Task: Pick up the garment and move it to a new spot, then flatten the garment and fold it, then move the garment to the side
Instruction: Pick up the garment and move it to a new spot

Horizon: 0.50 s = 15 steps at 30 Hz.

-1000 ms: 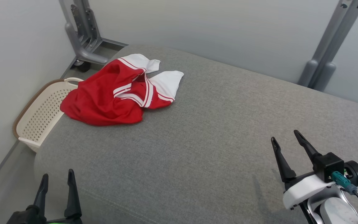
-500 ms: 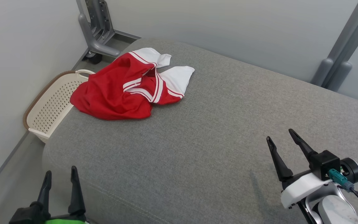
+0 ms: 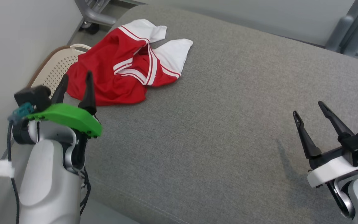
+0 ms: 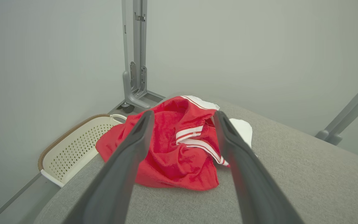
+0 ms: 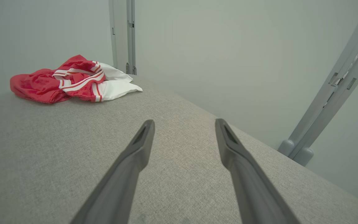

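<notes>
The garment (image 3: pixel 117 70) is a red top with white sleeves and white stripes, lying crumpled at the far left corner of the grey padded surface (image 3: pixel 216 118). It also appears in the left wrist view (image 4: pixel 172 155) and, far off at the upper left, in the right wrist view (image 5: pixel 64 81). My left gripper (image 3: pixel 75 77) is open, raised just short of the garment's near edge, with nothing between its fingers. In its own view the left gripper (image 4: pixel 183 115) frames the red cloth. My right gripper (image 3: pixel 308 108) is open and empty over the surface's right side, far from the garment.
A cream perforated basket (image 3: pixel 53 67) with a brown rim stands on the floor at the surface's left edge, beside the garment. Grey metal stands rise at the back left (image 3: pixel 93 14) and back right (image 3: pixel 351 26). Pale walls close in on the left and rear.
My left arm has risen and reached forward toward the garment. The camera has tilted down and shifted, so the whole picture moved. Both grippers stay open.
</notes>
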### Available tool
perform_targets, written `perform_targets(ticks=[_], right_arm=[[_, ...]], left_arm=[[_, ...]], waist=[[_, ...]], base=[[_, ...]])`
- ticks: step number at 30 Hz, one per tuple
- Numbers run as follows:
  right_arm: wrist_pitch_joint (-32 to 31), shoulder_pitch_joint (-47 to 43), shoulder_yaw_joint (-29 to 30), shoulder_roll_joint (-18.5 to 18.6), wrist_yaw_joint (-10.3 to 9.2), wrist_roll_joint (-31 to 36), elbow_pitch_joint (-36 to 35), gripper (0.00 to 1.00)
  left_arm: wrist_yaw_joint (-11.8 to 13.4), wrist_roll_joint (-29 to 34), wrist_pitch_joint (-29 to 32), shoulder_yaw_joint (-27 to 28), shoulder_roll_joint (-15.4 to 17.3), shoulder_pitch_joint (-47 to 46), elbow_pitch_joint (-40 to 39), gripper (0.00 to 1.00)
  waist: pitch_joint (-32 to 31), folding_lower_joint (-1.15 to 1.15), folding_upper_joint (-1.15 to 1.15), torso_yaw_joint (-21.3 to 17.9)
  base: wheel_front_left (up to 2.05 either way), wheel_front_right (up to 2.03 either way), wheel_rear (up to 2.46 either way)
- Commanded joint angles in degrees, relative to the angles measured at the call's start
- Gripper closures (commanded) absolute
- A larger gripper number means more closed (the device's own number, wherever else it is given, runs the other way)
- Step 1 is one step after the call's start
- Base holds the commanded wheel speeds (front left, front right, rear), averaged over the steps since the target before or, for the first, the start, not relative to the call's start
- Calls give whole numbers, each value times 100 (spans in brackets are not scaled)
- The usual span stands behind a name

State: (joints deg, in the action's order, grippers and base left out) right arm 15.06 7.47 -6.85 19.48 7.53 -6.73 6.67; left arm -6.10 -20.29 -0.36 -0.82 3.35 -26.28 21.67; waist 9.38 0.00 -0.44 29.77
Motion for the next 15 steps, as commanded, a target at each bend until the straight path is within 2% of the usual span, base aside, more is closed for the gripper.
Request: perform_targets(ticks=[1,5,15], right_arm=[[3,132,-12,138,-8,14,-79,0],[-65,334,-41,363,-8,-19,-282,0],[-173,385,-230,584,-8,-74,-570,0]], left_arm=[[-47,-178,239,-19,-4,-409,290,0],[-96,-538,859,-99,63,-1271,1075,0],[-124,-973,1050,-28,117,-2382,2776,0]], waist=[[883,0,44,-390],[1396,0,44,-614],[1809,0,44,-1017]], base=[[0,0,0],[0,0,0],[0,0,0]])
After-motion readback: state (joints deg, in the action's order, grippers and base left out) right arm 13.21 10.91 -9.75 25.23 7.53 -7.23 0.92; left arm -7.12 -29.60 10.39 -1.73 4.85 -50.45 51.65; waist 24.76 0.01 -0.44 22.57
